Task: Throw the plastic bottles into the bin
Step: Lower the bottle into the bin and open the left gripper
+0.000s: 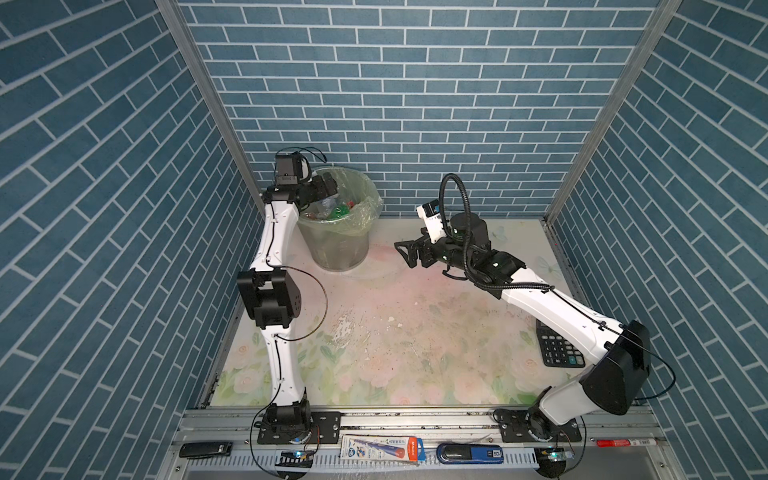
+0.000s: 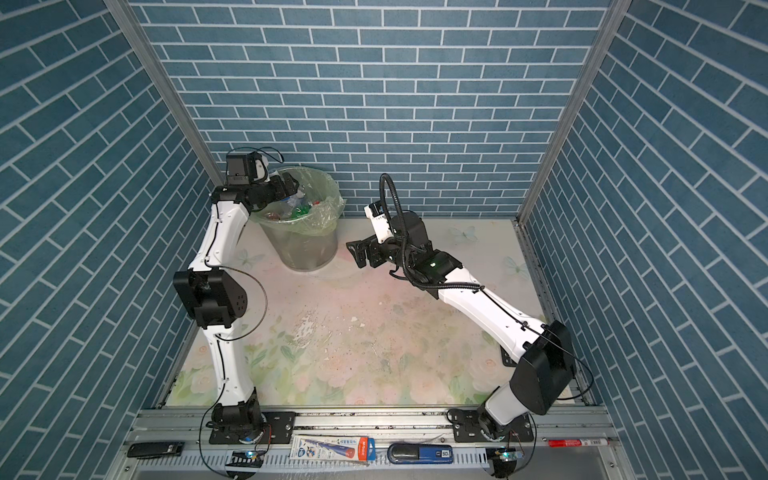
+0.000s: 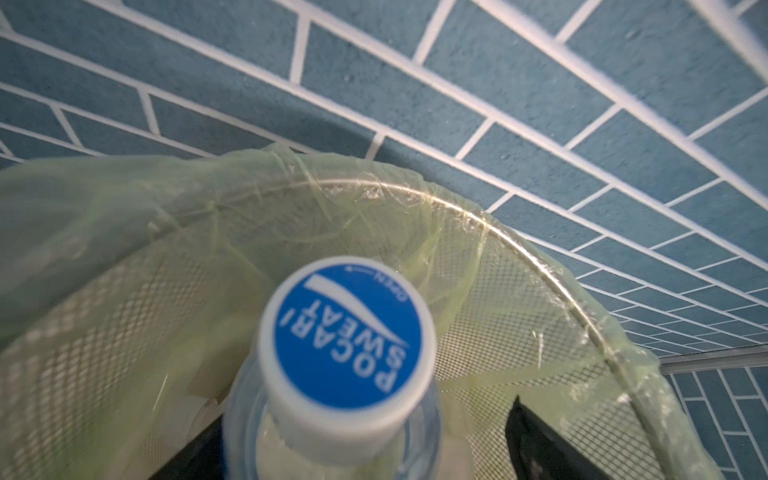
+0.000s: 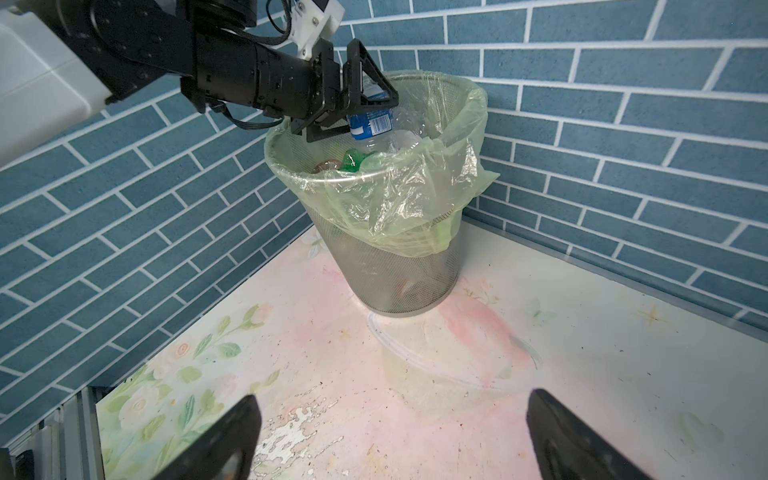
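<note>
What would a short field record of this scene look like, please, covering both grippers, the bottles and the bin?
left gripper: open, above the bin
Pocari Sweat bottle: between its jaws, gap on one side
right gripper: open, empty, over the table
bin contents: green bottle among others
table: no bottles visible; black calculator near its right edge

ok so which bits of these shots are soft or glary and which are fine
Left wrist view: the Pocari Sweat bottle cap is close and soft, the green liner nearest the lens softer, brick wall lines bowed. Right wrist view: right claw blurred at the frame edge, mesh bin sharp, liner glinting. Both top views: evenly lit, crisp, walls splayed.
</note>
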`<state>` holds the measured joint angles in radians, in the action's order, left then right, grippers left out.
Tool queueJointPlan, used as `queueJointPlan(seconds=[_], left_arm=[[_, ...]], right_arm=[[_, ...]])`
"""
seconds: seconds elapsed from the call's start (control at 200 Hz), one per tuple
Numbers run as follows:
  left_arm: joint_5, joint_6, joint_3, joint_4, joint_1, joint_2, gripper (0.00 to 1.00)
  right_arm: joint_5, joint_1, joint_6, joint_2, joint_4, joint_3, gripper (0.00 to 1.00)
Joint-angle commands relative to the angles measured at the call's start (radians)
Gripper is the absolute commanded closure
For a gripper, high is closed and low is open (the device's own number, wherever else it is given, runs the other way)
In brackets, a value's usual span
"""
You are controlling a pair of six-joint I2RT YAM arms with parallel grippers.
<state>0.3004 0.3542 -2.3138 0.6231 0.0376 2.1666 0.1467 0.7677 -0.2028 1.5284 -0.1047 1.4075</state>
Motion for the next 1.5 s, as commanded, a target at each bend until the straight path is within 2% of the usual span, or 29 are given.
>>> queueJointPlan(seconds=[0.0, 0.09, 0.205, 0.36, 0.535, 0.72, 0.8, 0.935, 1.16, 1.4, 1.495], left_arm=[[0.020, 0.000, 0.007, -0.036, -0.004, -0.117, 0.01], [0.002, -0.019, 0.004, -0.004, -0.004, -0.164, 0.01], [-0.081, -0.022, 0.034, 0.021, 0.000, -0.231, 0.01], [-0.041, 0.001, 0.077, -0.054, 0.004, -0.260, 0.01], [0.057, 0.089, 0.115, -0.236, 0.001, -0.197, 0.01], [0.107, 0.111, -0.041, -0.255, -0.016, -0.016, 0.01], [0.102, 0.096, -0.116, -0.232, -0.022, 0.056, 0.01], [0.005, 0.086, -0.166, -0.150, -0.022, 0.113, 0.01], [-0.072, 0.043, 0.052, -0.191, -0.021, 0.002, 0.01], [0.056, 0.053, 0.095, -0.244, -0.022, -0.125, 0.01], [0.063, 0.060, 0.112, -0.253, -0.021, -0.196, 0.01]], right_arm=[[0.005, 0.004, 0.019, -0.012, 0.008, 0.027, 0.01], [0.004, 0.005, 0.015, -0.024, 0.017, 0.010, 0.01], [0.001, 0.004, 0.011, -0.044, 0.035, -0.019, 0.01], [0.002, 0.004, 0.000, -0.057, 0.054, -0.045, 0.01], [0.010, 0.004, -0.014, -0.076, 0.060, -0.066, 0.01], [-0.020, 0.004, 0.001, -0.106, 0.043, -0.085, 0.01], [-0.027, 0.004, 0.004, -0.108, 0.034, -0.084, 0.01], [-0.035, 0.003, 0.005, -0.103, 0.027, -0.082, 0.01], [-0.026, 0.002, 0.010, -0.070, 0.023, -0.045, 0.01], [0.007, 0.002, -0.007, -0.026, 0.044, -0.031, 0.01], [0.004, 0.002, -0.009, -0.023, 0.047, -0.034, 0.01]])
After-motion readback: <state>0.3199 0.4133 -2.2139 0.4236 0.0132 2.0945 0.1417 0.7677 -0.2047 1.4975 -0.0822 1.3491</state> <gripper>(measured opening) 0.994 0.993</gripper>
